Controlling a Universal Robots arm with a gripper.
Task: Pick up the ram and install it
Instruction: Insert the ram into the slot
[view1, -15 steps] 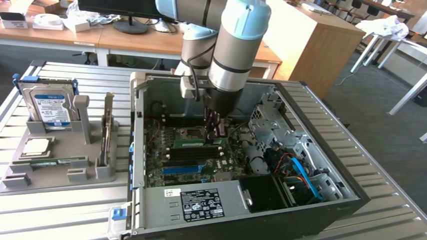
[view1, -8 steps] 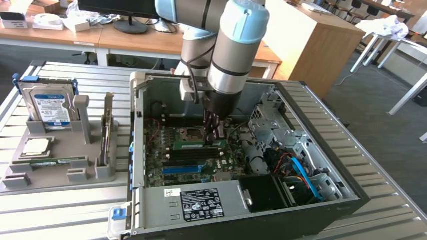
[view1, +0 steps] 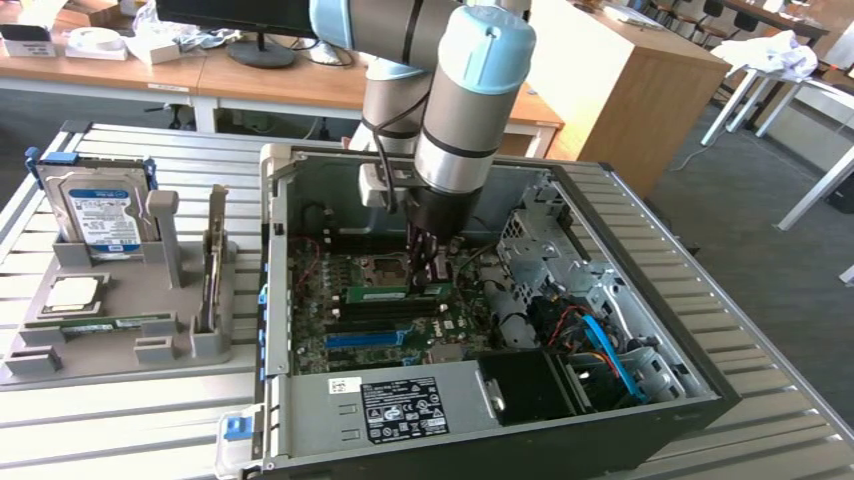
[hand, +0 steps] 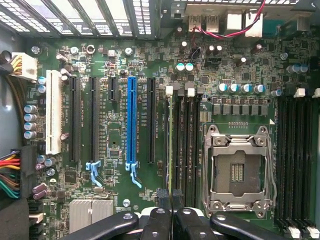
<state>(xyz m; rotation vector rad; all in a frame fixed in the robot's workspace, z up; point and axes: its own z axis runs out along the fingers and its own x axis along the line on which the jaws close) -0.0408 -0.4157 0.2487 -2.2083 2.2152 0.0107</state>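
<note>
The ram (view1: 387, 293) is a thin green stick standing on edge in a memory slot on the motherboard inside the open computer case (view1: 694, 380). In the wrist view the ram (hand: 170, 145) shows edge-on as a narrow green line between the black slots, running straight into the seam between my fingers. My gripper (view1: 430, 283) reaches straight down into the case at the end of the stick toward the exterior view's right. The gripper (hand: 170, 194) is shut, its two dark fingertips pressed together on the ram's upper edge.
The empty processor socket (hand: 239, 172) lies beside the memory slots, a blue expansion slot (hand: 131, 125) on the other side. Outside the case, a grey holder (view1: 120, 350) carries a hard drive (view1: 100, 215), a square processor chip (view1: 74, 292) and another green stick (view1: 107, 325).
</note>
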